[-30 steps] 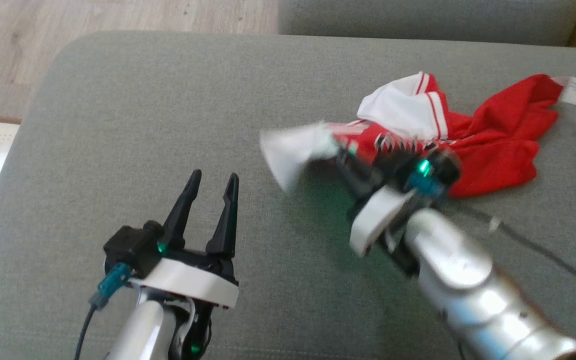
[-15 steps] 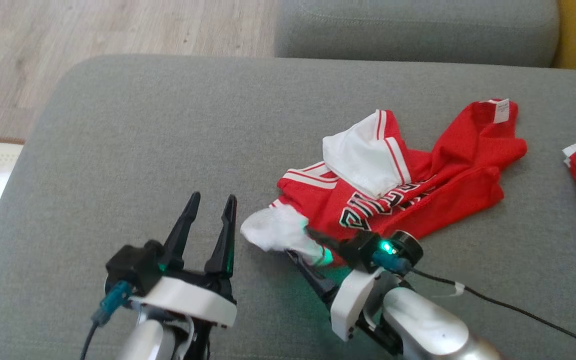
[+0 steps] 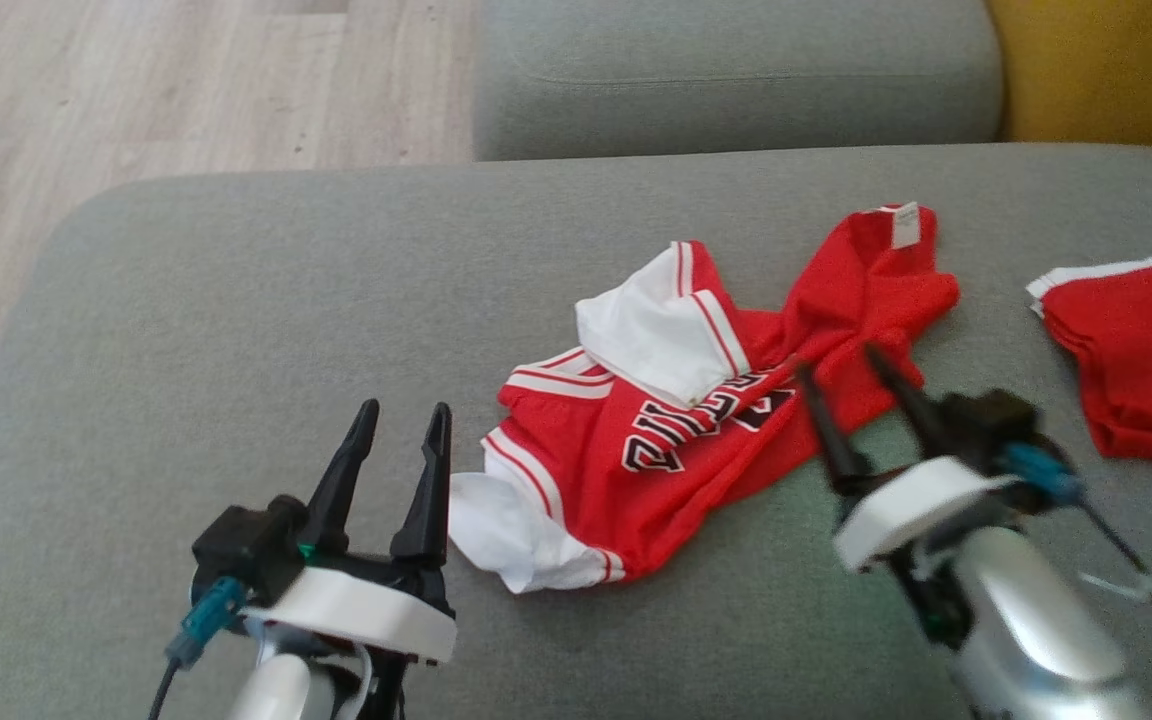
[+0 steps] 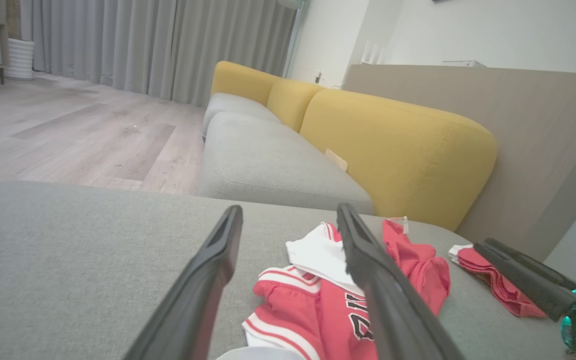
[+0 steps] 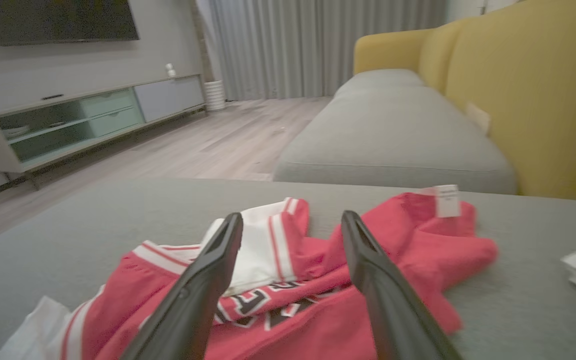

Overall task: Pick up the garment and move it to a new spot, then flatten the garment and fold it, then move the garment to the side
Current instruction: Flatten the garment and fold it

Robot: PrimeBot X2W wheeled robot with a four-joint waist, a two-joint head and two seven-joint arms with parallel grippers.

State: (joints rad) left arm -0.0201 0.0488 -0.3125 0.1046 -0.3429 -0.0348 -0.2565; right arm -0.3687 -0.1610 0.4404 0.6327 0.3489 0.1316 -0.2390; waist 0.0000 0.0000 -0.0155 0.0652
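The garment [image 3: 676,430] is a red jersey with white sleeves and black lettering, lying crumpled on the grey sofa cushion [image 3: 236,300]. It also lies ahead of the fingers in the left wrist view [image 4: 318,295] and the right wrist view [image 5: 293,285]. My right gripper [image 3: 841,365] is open, its fingers spread over the garment's right part with nothing between them. My left gripper [image 3: 401,420] is open and empty, just left of the garment's white sleeve.
A second red garment with white trim [image 3: 1136,360] lies folded at the cushion's right edge. Another grey cushion [image 3: 736,80] and a yellow backrest [image 3: 1106,70] lie beyond. Wooden floor [image 3: 136,90] borders the far left.
My right gripper has let go of the white sleeve, opened and drawn back to the right. The garment has settled on the cushion. The camera has shifted. The left gripper stays open.
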